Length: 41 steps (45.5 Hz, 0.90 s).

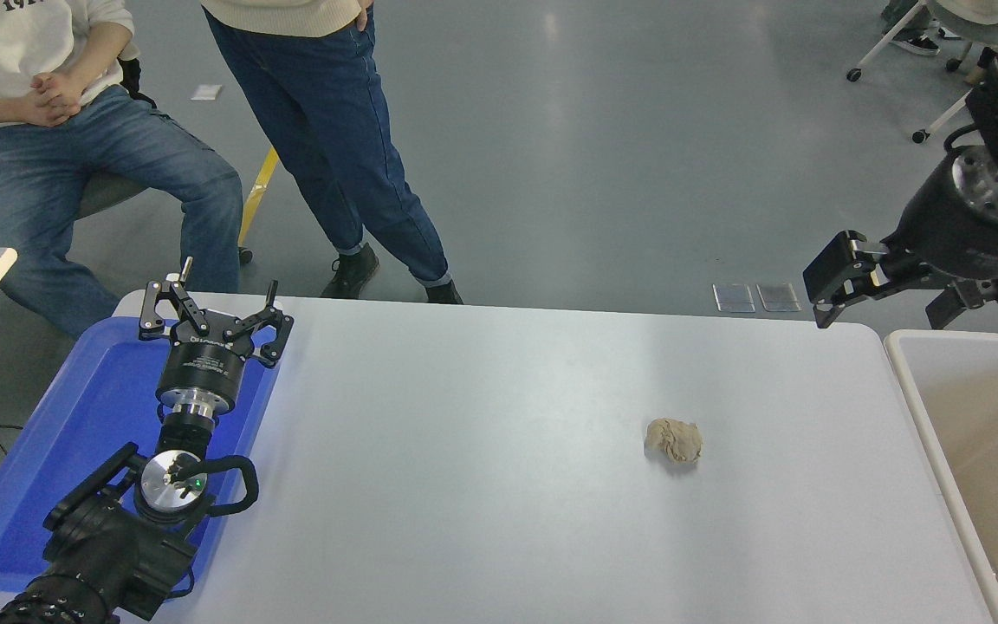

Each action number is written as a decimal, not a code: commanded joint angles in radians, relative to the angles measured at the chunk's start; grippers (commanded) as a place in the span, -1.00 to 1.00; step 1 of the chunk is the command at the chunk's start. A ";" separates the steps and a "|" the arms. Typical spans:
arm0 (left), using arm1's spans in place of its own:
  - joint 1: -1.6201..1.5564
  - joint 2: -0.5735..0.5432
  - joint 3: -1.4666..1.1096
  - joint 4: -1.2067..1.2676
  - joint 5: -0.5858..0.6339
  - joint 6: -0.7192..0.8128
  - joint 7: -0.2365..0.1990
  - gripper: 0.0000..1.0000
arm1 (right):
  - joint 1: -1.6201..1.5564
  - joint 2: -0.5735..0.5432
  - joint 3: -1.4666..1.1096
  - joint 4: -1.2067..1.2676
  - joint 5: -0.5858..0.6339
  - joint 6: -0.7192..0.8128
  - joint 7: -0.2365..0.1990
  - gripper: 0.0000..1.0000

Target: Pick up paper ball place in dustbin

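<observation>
Paper ball (673, 441) lies alone on the white counter (482, 451), toward your right half of it and roughly midway between the near and far edges — nothing touches it. Your right pincer (889, 299) hangs in the air at the far right, above the counter's far right corner and just past the dustbin's far rim. Its fingers are spread apart and hold nothing. The ball sits well apart from that pincer, nearer to you and off to its left, down on the counter surface while the pincer is raised.

You can see the dustbin (919, 407) at the right edge of the counter, its thick off-white rim running beside the counter and its beige inner wall showing; the ball lies to the left of that rim, near it but not touching.

Your left pincer (215, 316) is parked at the lower left over a blue tray (48, 451), fingers spread and empty.

Beyond the counter's far side, one person (57, 130) sits with hands clasped — another person (334, 130) stands beside them.
</observation>
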 commanded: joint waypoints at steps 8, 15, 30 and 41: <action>0.000 0.000 0.000 0.000 0.000 0.001 0.000 1.00 | 0.001 -0.001 0.001 -0.001 0.000 0.000 0.000 1.00; 0.000 0.000 0.000 0.000 0.000 0.000 0.000 1.00 | 0.001 -0.001 0.001 -0.001 0.000 0.000 0.000 1.00; 0.000 0.000 0.000 0.000 0.000 0.001 0.000 1.00 | 0.004 0.001 0.002 -0.001 0.000 0.000 0.000 1.00; 0.000 0.000 0.000 0.002 0.000 0.001 0.000 1.00 | 0.007 0.001 0.005 -0.001 0.000 0.000 0.000 1.00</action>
